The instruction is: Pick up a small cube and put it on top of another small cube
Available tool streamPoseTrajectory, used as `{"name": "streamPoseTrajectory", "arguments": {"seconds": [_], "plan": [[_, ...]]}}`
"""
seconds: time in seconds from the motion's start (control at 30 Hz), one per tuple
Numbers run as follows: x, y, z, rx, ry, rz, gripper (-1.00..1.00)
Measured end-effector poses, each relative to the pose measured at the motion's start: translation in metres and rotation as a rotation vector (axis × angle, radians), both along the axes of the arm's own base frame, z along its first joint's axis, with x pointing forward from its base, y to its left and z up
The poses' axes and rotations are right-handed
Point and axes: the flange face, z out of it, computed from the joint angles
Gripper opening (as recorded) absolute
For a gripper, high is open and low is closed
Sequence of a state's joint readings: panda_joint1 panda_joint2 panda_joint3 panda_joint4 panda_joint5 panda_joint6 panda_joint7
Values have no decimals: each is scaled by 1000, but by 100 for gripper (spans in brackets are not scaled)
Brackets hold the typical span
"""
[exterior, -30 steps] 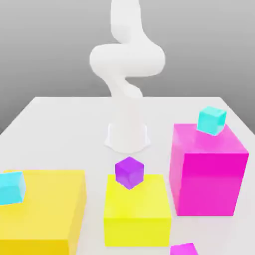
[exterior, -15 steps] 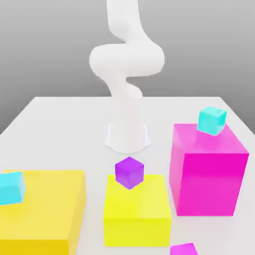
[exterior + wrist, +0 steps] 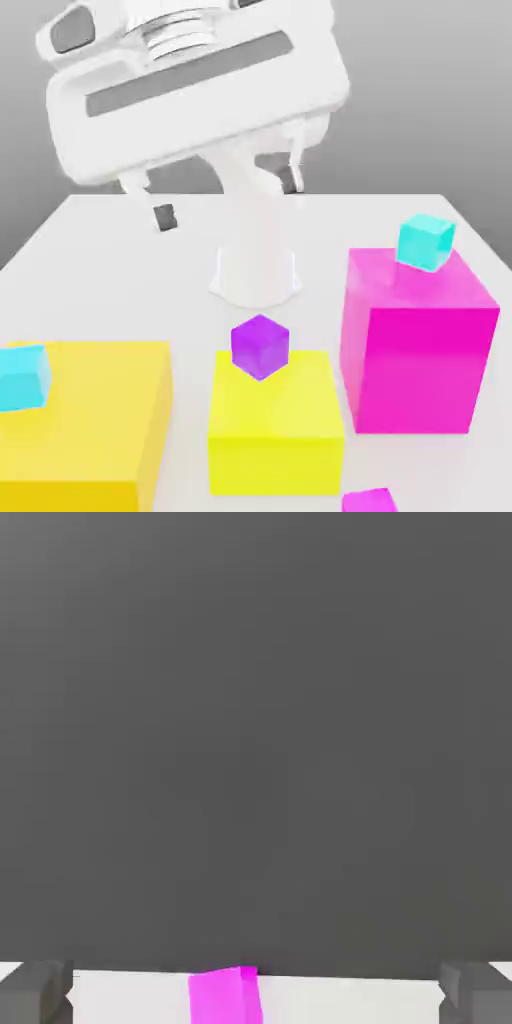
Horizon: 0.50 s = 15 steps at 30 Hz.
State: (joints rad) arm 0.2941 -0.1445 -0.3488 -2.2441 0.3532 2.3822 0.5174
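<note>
The small magenta cube (image 3: 368,501) lies on the white table (image 3: 120,260) at the near edge of the exterior view, partly cut off. A small purple cube (image 3: 260,346) sits on the middle yellow block (image 3: 275,425). One cyan cube (image 3: 425,242) rests on the large magenta block (image 3: 420,340), another cyan cube (image 3: 22,377) on the wide yellow block (image 3: 90,420). My gripper (image 3: 228,196) hangs high above the table's middle, open and holding nothing. In the hand view, both grey fingertips (image 3: 35,994) stand far apart, with a magenta face (image 3: 225,998) low between them.
The arm's white base (image 3: 256,272) stands at the table's centre, behind the blocks. Bare table lies to the exterior view's left of the base and between the blocks.
The hand has swung down and forward into the top of the exterior view, where only the upright arm showed before. No cube or block has moved.
</note>
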Motion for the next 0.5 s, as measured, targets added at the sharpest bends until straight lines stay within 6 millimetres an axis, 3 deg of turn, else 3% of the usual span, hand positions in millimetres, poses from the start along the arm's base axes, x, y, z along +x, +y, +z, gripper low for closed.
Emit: {"name": "streamPoseTrajectory", "arguments": {"seconds": [0.27, 0.5], "plan": [[21, 75, -116, -106, 153, 86, 0], [12, 134, -223, -251, 262, 158, 0]]}}
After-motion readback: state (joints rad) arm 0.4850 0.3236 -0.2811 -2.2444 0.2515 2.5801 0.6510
